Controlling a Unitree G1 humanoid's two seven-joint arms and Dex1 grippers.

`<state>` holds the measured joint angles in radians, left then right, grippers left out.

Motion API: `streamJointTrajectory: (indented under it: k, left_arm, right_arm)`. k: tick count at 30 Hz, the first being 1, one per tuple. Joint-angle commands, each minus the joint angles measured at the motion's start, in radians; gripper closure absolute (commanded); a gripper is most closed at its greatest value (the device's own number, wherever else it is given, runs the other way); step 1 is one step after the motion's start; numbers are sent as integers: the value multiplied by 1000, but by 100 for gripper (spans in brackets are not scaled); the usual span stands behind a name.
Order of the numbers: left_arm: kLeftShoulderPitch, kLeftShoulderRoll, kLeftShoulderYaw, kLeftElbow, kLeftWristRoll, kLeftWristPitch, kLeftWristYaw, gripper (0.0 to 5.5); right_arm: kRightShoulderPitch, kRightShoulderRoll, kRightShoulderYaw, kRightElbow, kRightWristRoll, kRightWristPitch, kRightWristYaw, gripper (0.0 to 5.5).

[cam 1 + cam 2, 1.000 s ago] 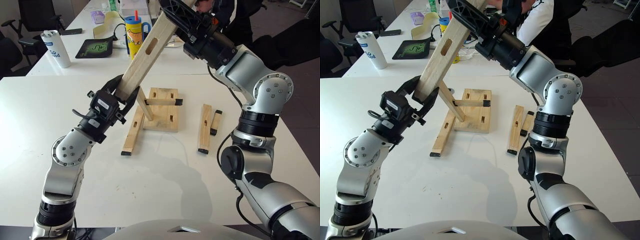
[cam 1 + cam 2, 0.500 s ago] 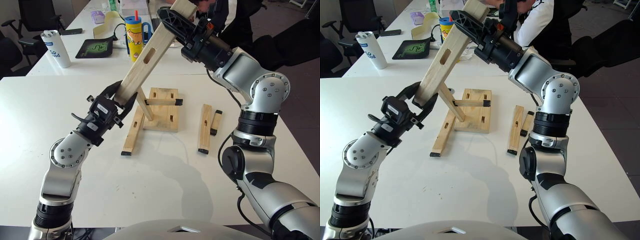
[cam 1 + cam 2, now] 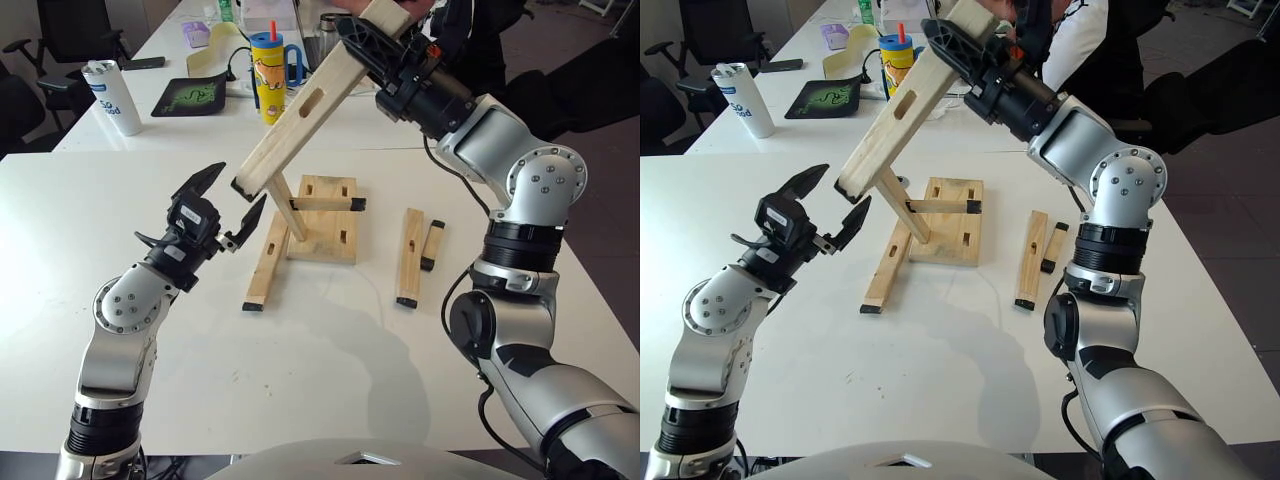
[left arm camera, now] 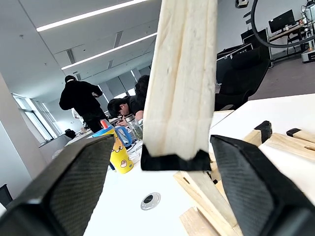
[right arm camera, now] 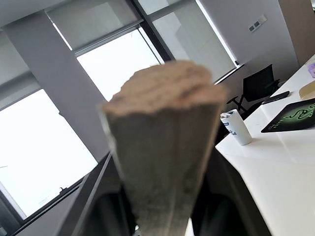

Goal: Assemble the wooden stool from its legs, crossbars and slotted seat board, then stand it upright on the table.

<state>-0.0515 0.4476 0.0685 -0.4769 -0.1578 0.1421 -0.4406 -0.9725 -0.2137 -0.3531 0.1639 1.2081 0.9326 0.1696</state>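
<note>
**Slotted leg aloft in the right arm; left end effector open at its foot**

Left end effector [image 3: 234,190] — fingers spread wide, holding nothing. They flank the black-capped low end of the slotted leg [image 3: 300,108], with a gap on each side. Judgement: placed to guide or steady that end, not to carry it.

Second leg [image 3: 265,268] lies flat on the worktop [image 3: 330,350], just left of the seat board [image 3: 335,243], probably parked there for a later fit.

The slotted leg slants up from its low end to the right end effector [image 3: 368,40], which is clamped on the upper end and bears the whole weight. A fourth leg stands up from the seat board, behind the low end.

The seat board lies flat with its slots showing, likely so the legs can go in from above.

To its right, the third leg [image 3: 408,258] and short crossbar [image 3: 432,245] lie side by side, apart from the board. Judgement: the stool is far from assembled.
</note>
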Motion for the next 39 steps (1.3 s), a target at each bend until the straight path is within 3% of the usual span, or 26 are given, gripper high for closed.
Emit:
streamJointTrajectory:
  k: [1, 8, 19, 27, 39]
  left_arm:
    - [19, 0, 1, 61, -5, -4, -14, 183]
    - [-28, 18, -71, 329, 142, -67, 6, 183]
    - [-324, -90, -295, 763, 358, -199, 40, 183]
    - [-375, -137, -353, 802, 397, -252, 29, 183]
    - [-362, -175, -380, 734, 402, -236, 11, 183]
  right_arm:
    - [-88, -72, -104, 139, -75, -139, -55, 448]
    - [-85, -127, -138, 325, -262, -321, -107, 448]
    - [99, -67, -76, 180, -419, -336, -142, 448]
    - [233, -98, -39, 56, -503, -272, -162, 448]
    - [306, 3, -122, -66, -395, -76, -315, 448]
